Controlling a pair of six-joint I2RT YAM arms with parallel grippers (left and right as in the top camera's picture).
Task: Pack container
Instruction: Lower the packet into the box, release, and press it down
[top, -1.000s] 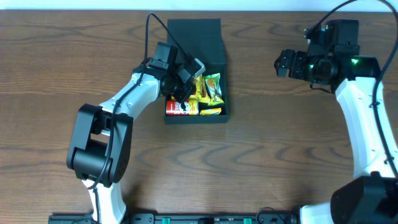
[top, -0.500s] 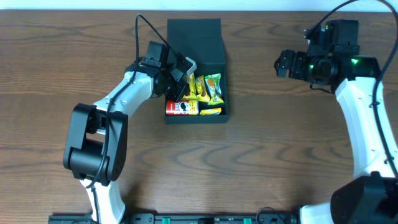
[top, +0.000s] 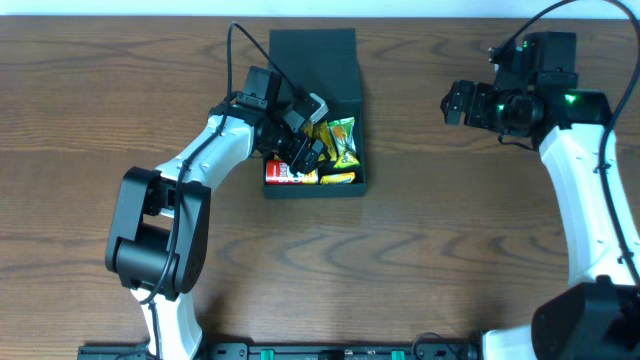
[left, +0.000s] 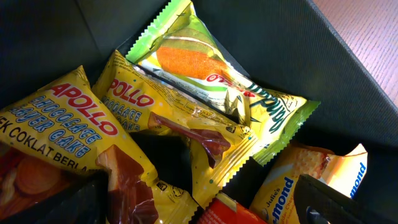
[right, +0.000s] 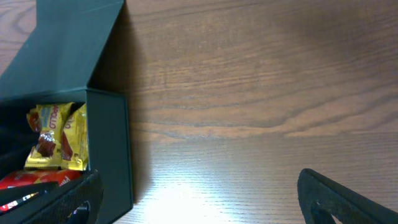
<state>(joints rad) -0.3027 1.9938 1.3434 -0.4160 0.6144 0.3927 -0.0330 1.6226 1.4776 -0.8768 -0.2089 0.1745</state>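
Overhead: we list one container (top: 312, 62), far centre of table (top: 90, 110), lid up, snack packets (top: 341, 140) inside. Left gripper (top: 303, 152) over them, jaws wide, seemingly empty. Right gripper (top: 456, 103) wide, well apart.

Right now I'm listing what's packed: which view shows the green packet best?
The left wrist view: the green packet lies close up and unobstructed inside the container. Overhead, it is a small green strip beside the left gripper. The right wrist view shows yellow packets and a red packet; the green is hidden.
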